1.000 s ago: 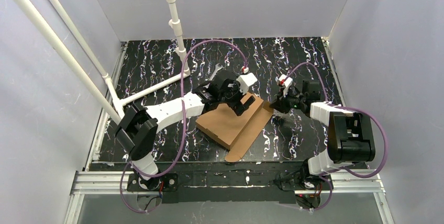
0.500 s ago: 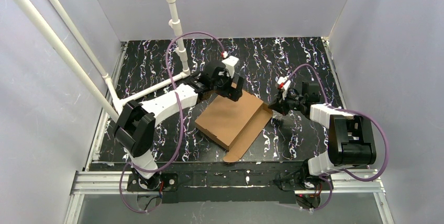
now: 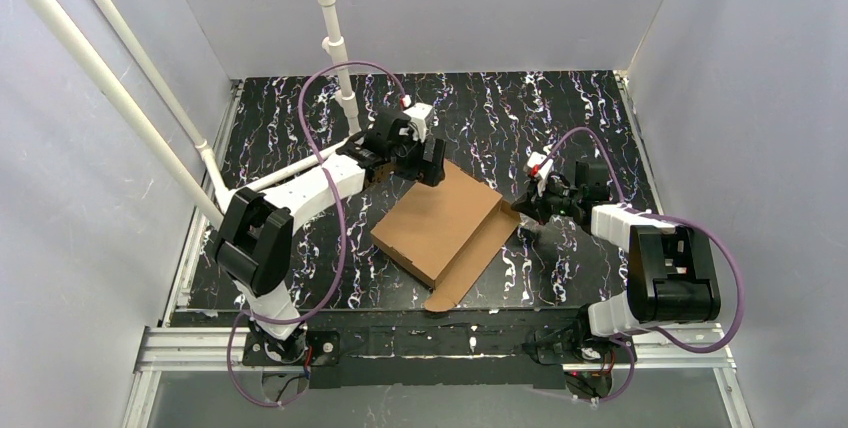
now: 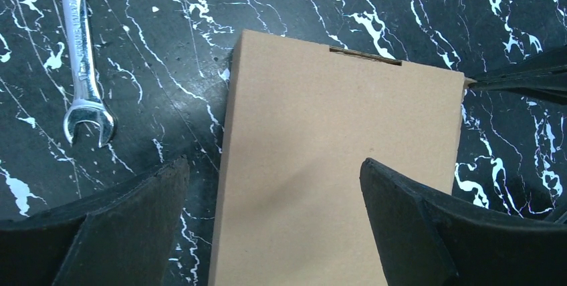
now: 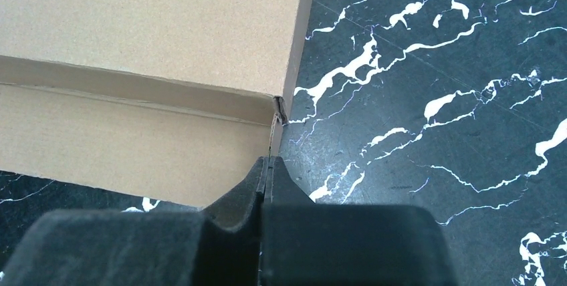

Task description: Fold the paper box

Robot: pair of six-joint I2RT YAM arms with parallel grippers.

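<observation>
The paper box point(image 3: 440, 223) lies flat mid-table, brown cardboard with its lid down and a long flap point(image 3: 478, 253) spread out along its right side. My left gripper point(image 3: 432, 161) hangs open above the box's far end; the wrist view has the box top point(image 4: 341, 132) between and below its wide-apart fingers point(image 4: 271, 166). My right gripper point(image 3: 522, 205) is shut at the box's right corner. Its closed tips point(image 5: 267, 160) meet the edge of the flap point(image 5: 134, 146) just below the lid point(image 5: 147, 25). Whether they pinch that edge I cannot tell.
A silver wrench point(image 4: 83, 65) lies on the black marbled table left of the box's far end. A white pipe frame point(image 3: 335, 48) stands at the back left. Grey walls close in three sides.
My left gripper has moved a little to the far left above the box, staying open. My right gripper has closed its jaws at the flap's corner.
</observation>
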